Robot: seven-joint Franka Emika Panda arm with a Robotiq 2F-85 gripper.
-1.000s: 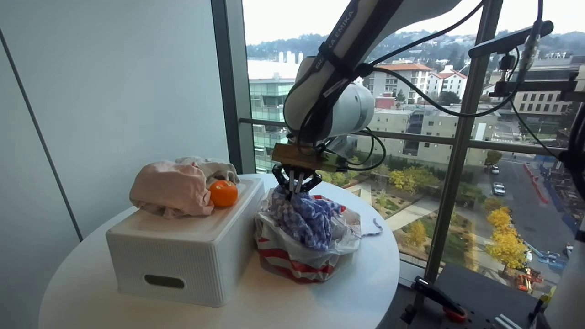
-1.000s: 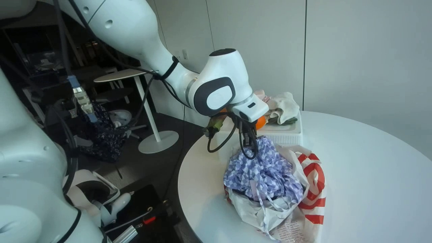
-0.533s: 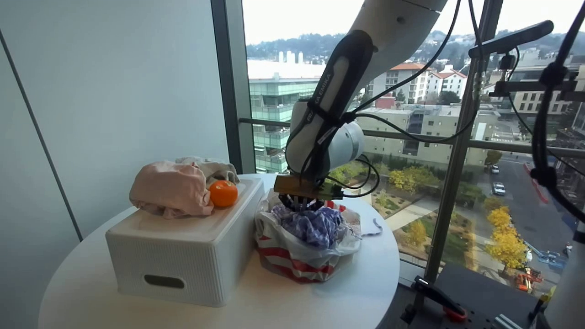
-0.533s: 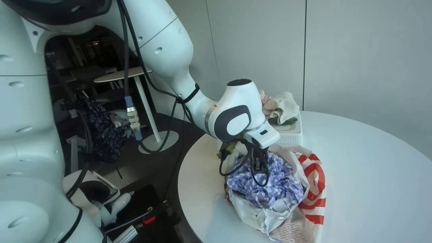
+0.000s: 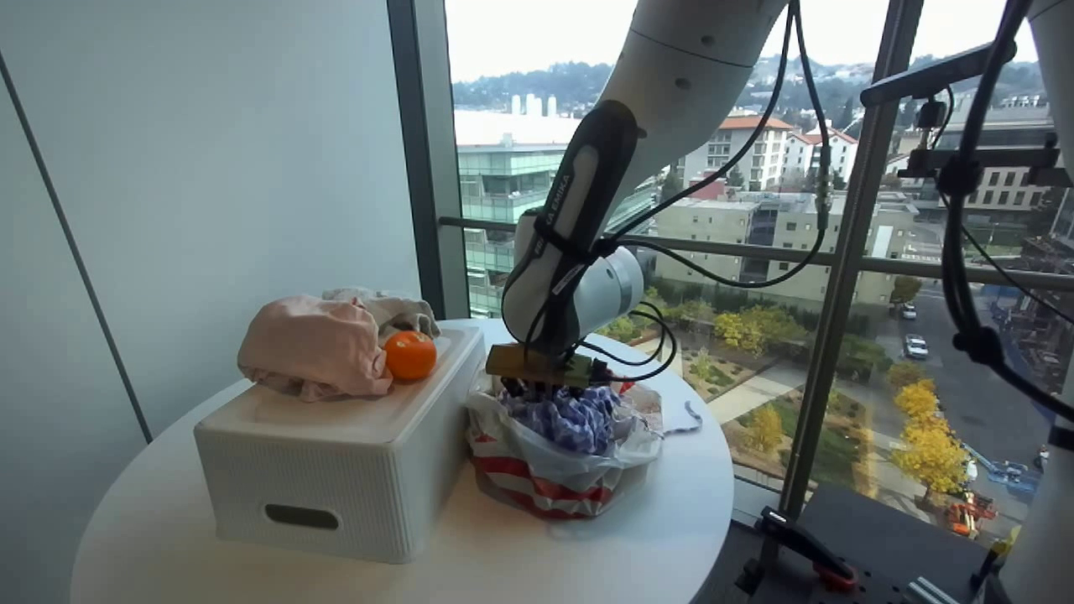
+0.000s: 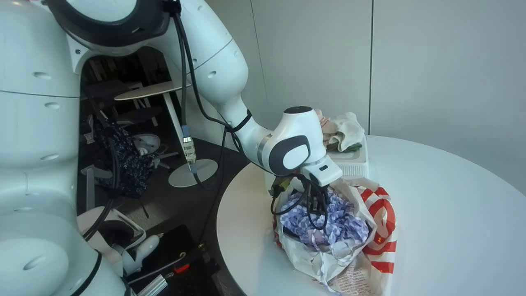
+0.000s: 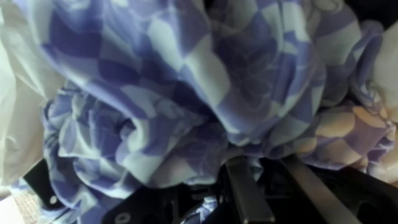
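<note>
A blue-and-white checkered cloth (image 5: 579,422) lies crumpled in the mouth of a white plastic bag with red markings (image 5: 541,482). In an exterior view a thin strip of the cloth (image 6: 322,263) hangs over the bag's front. My gripper (image 7: 264,162) points down into the cloth. Both fingers (image 7: 248,193) show in the wrist view with a gap between them and a bit of fabric there. Their tips sink into the folds, so whether they still pinch the cloth is hidden. The wrist covers much of the gripper in both exterior views.
Beside the bag stands a white ribbed box (image 5: 310,474), bearing a pink cloth bundle (image 5: 315,346), an orange fruit (image 5: 411,355) and a cream cloth (image 6: 347,128). Everything rests on a round white table (image 6: 444,197). Windows rise behind it; cables loop from the arm.
My gripper has come down toward the bag, and the peak of checkered cloth under it has sunk into the bag's mouth. Over the last half second the arm dropped only slightly. The box stayed put.
</note>
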